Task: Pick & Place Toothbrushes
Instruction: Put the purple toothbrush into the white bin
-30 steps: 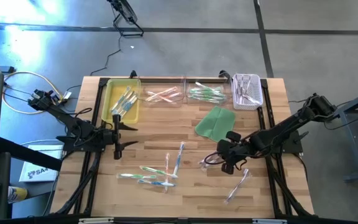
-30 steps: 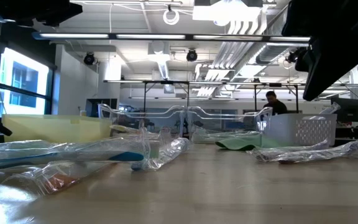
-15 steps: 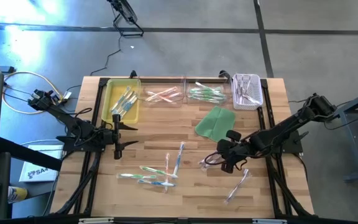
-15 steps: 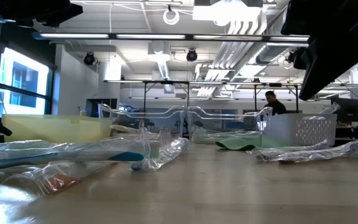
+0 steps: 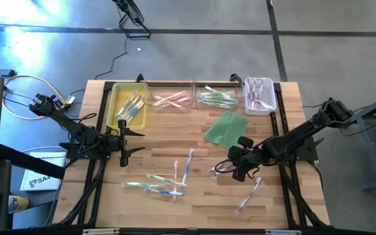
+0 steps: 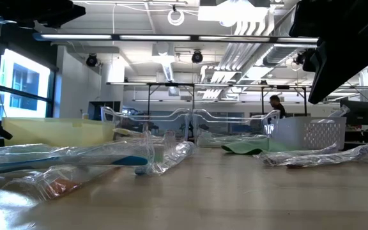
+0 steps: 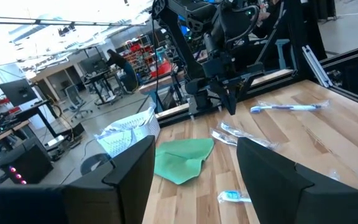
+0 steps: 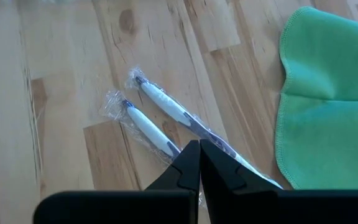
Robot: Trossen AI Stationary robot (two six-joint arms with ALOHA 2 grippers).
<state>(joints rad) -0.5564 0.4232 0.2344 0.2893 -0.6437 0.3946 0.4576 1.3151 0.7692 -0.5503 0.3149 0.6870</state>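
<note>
Bare wooden counter (image 5: 162,127) strip mid-width betw. back-row bins and loose wrapped toothbrushes (image 5: 165,179) at front-centre: passable. Flat green cloth (image 5: 226,128) lies right-centre, right gripper (image 5: 235,171) just in front.

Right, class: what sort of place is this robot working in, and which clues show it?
Probably an open lab or workshop: exposed ceiling ducts and strip lights, a bare concrete floor, and desks with monitors beyond the wooden table.

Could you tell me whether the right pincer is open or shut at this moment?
Shut. In the right wrist view the right pincer has its two fingers pressed together with no gap, above two wrapped toothbrushes on the table, gripping nothing.
</note>
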